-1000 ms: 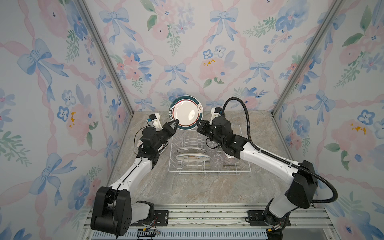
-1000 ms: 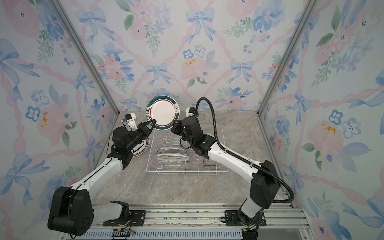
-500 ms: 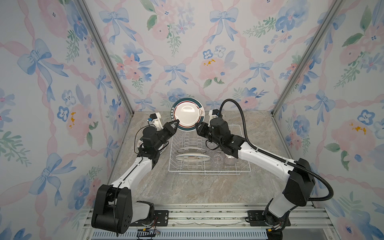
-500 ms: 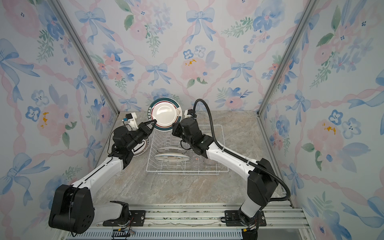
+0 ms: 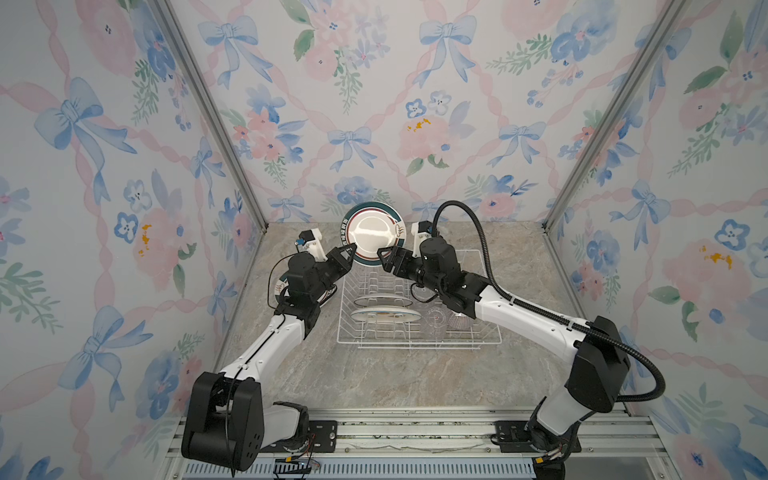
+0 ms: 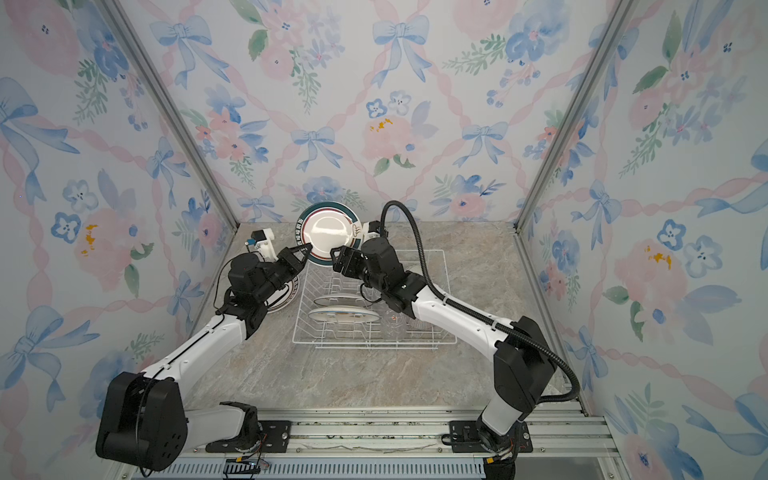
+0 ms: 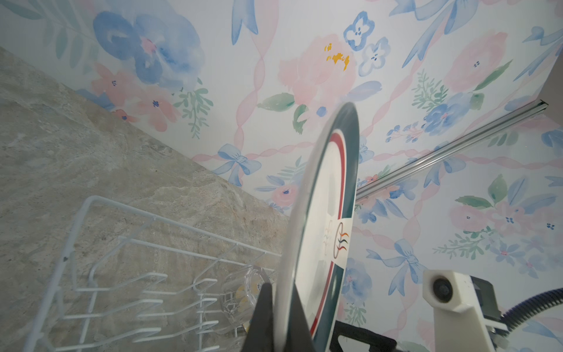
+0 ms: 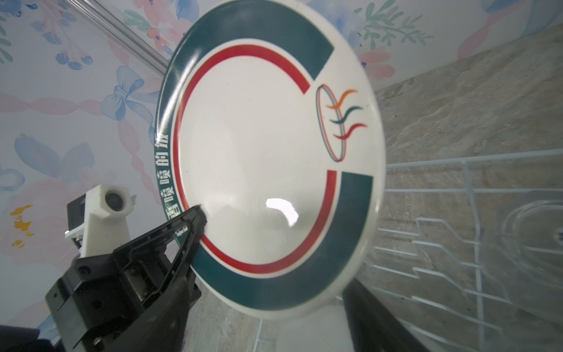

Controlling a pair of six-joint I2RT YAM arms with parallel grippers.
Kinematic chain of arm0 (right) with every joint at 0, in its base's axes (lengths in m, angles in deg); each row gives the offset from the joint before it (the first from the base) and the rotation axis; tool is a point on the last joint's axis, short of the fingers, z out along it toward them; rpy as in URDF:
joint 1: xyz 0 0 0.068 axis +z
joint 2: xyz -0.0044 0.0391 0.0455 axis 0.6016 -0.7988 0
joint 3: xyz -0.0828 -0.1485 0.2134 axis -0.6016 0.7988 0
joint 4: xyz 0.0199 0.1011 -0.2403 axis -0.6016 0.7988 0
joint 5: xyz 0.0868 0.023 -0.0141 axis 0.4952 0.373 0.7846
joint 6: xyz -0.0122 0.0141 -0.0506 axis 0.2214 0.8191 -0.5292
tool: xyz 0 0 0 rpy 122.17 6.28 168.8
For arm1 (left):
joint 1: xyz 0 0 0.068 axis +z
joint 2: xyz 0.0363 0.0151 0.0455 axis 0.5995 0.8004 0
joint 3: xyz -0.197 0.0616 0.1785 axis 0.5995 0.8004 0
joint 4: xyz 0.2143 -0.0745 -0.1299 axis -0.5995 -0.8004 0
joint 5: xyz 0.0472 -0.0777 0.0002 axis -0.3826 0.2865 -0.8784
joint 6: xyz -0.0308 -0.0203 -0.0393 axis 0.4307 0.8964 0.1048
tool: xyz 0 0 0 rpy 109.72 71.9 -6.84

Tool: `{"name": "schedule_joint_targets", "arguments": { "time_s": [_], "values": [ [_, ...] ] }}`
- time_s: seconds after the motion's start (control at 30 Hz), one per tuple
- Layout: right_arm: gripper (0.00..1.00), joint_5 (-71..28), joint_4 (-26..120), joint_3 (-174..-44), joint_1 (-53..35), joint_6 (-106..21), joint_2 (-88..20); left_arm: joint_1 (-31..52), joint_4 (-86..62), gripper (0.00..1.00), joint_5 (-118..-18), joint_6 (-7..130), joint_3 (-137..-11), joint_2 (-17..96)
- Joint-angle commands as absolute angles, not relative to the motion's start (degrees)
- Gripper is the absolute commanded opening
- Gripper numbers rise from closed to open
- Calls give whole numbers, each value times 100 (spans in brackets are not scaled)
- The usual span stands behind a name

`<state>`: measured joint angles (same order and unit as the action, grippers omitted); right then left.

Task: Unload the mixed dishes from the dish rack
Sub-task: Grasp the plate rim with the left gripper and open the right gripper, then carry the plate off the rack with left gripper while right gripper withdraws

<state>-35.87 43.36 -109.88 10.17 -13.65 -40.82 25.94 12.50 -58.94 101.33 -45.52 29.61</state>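
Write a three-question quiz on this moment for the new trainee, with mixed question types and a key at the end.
1. True or false: the left hand is clamped on the rim of the raised plate.
2. How many plates stand inside the dish rack? A) none B) two C) four
3. Fill in the blank: the right hand, close to the raised plate's lower edge, has its jaws ____.

Key: 1 true; 2 B; 3 open.
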Motion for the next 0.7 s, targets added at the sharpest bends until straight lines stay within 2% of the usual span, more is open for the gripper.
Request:
{"name": "schedule_joint_targets", "arguments": {
  "time_s": [0.0, 0.17, 0.47, 0.67],
  "values": [
    [88, -3332, 3754, -10837, 931, -1565, -3857, 2609, 919, 0, -6168, 9809, -4573, 2745],
    [99, -3398, 3494, -10494, 856, -1870, -3626, 2657, 678, 0, -6391, 9714, -4508, 2498],
    [97, -3617, 3407, -10210, 816, -2229, -3417, 2815, -21, 0, -6618, 9477, -4518, 2110],
    [97, -3934, 3385, -9889, 801, -2646, -3129, 3400, -824, 0, -6920, 9345, -4124, 1417]
  ]
}}
